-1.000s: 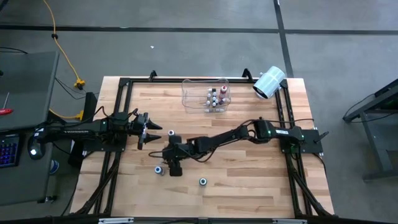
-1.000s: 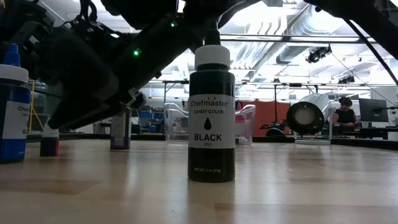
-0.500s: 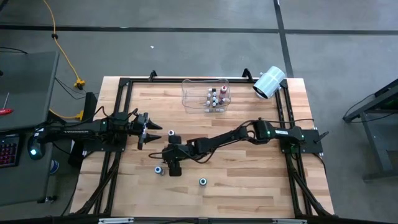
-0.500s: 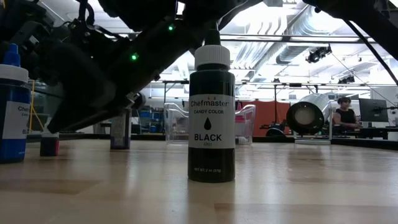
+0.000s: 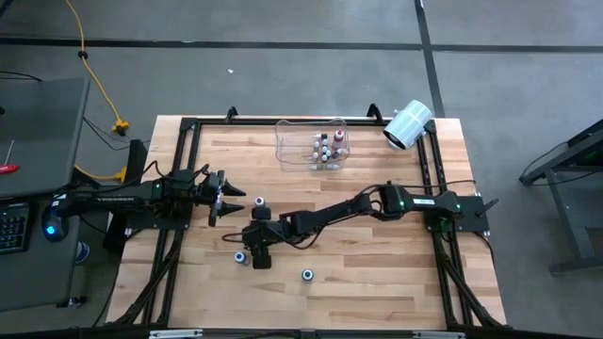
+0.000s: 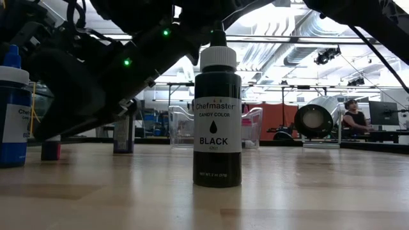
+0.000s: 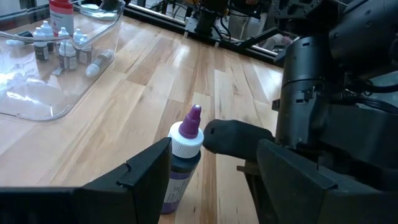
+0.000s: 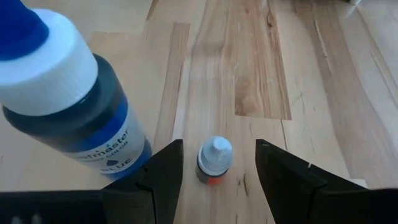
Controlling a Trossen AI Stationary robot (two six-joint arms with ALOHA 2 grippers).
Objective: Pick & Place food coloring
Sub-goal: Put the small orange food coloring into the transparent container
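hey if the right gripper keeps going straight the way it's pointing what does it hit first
Most likely the small white-capped bottle, standing upright between the open fingers of the right gripper. The big blue bottle sits just beside that line; depth is uncertain.

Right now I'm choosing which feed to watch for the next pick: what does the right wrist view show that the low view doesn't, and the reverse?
Only the right wrist view shows that the small white-capped bottle stands between the open right gripper fingers. Only the low view shows the black bottle, the clear bin, the paper roll and a person in the room. Both show the small bottle, the blue bottle and the wooden table.
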